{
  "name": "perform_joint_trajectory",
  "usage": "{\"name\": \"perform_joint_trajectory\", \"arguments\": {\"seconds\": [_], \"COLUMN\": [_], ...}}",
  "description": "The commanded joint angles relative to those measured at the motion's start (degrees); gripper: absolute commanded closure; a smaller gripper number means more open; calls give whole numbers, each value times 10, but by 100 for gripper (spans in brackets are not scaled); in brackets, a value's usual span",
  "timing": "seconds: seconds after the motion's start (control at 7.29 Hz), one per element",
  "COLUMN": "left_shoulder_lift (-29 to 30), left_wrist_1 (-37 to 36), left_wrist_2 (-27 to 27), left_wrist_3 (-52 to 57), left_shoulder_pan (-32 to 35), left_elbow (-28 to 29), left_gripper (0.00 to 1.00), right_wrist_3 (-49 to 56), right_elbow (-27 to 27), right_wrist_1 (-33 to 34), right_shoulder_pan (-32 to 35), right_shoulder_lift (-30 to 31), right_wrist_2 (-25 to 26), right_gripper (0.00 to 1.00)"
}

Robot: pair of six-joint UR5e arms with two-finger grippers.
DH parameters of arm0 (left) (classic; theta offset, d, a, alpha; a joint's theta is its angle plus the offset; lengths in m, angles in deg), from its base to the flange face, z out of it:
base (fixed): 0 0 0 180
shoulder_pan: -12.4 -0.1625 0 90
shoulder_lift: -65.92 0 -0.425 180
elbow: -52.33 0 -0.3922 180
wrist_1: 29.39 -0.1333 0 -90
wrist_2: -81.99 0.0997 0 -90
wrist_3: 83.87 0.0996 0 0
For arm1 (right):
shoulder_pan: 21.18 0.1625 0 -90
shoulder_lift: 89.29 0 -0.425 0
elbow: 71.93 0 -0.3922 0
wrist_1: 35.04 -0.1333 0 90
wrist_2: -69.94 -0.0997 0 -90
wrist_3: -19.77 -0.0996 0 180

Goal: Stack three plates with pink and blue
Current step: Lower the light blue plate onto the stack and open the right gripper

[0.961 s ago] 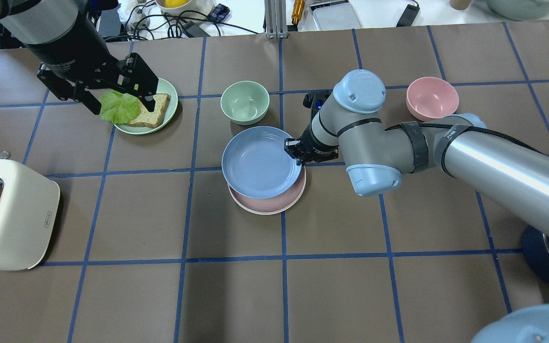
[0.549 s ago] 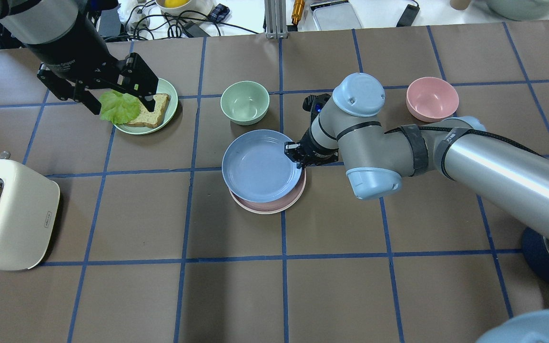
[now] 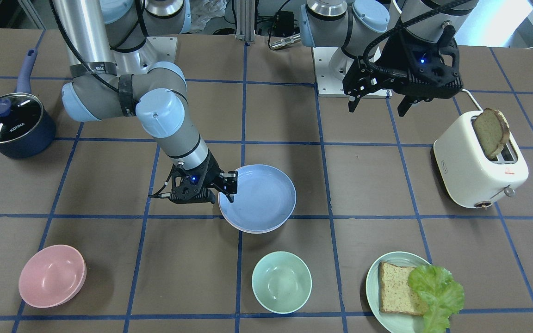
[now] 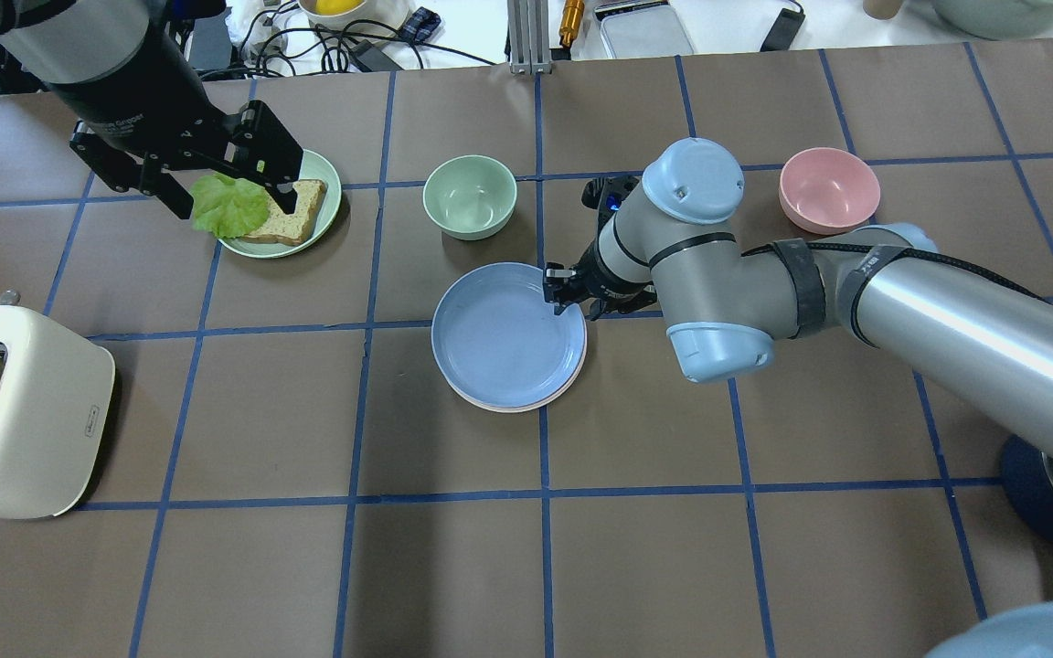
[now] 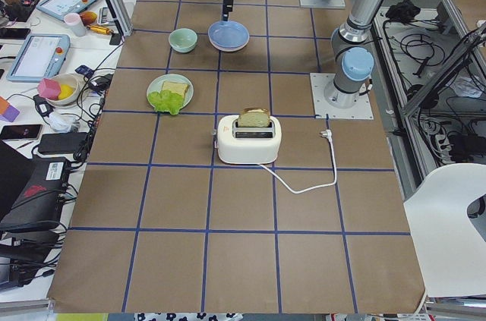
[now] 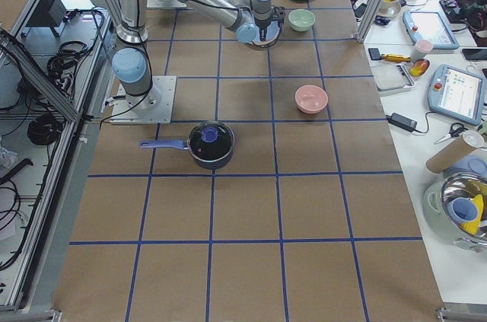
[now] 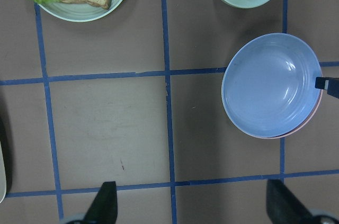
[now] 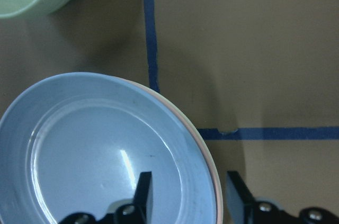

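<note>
Lowered and levelled, your blue plate (image 4: 506,336) no longer hangs offset over the pink plate (image 4: 515,408) as it did a second ago. It now sits nested in it, with only a thin pale rim showing on the robot's side. The right gripper (image 4: 569,300) has stayed at about the same height and is at the plate's rim.

In the right wrist view the fingers (image 8: 144,192) stand apart and straddle that rim. One is over the blue basin and the other is outside it over the bare table (image 8: 265,49), with a gap on each side. I read that as a release: the plate rests on the stack, not on the fingers. The rim grip makes sense, since a shallow plate offers nothing else to pinch. It also lets the plate go down flat with no finger trapped beneath.

Whether a cream plate lies lowest in the stack under the gripper, I cannot tell, because the blue one covers nearly everything. If it is there, the stacking looks all but done. What remains for you is a straight lift, so the inner finger does not drag the rim and shift the plate.

Your left gripper (image 3: 378,109) hangs high, spread wide and empty, well apart from the stack and out of the working arm's way. The mint bowl (image 4: 470,196) sits near the right gripper, on the side away from the robot, so keep the retreat clear of it.
</note>
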Motion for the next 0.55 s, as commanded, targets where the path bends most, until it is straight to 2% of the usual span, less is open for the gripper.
{"name": "perform_joint_trajectory", "arguments": {"seconds": [0.0,0.27,0.41], "left_shoulder_lift": [-1,-1,0], "left_wrist_1": [0,0,0], "left_wrist_2": [0,0,0], "left_wrist_3": [0,0,0], "left_shoulder_pan": [0,0,0], "left_elbow": [0,0,0], "left_gripper": [0,0,0], "right_wrist_3": [2,20,53], "right_elbow": [38,79,115], "right_wrist_1": [-6,-41,-81], "right_shoulder_pan": [-3,-12,-24], "right_shoulder_lift": [1,0,2], "right_wrist_2": [5,6,8], "right_gripper": [13,13,13]}}
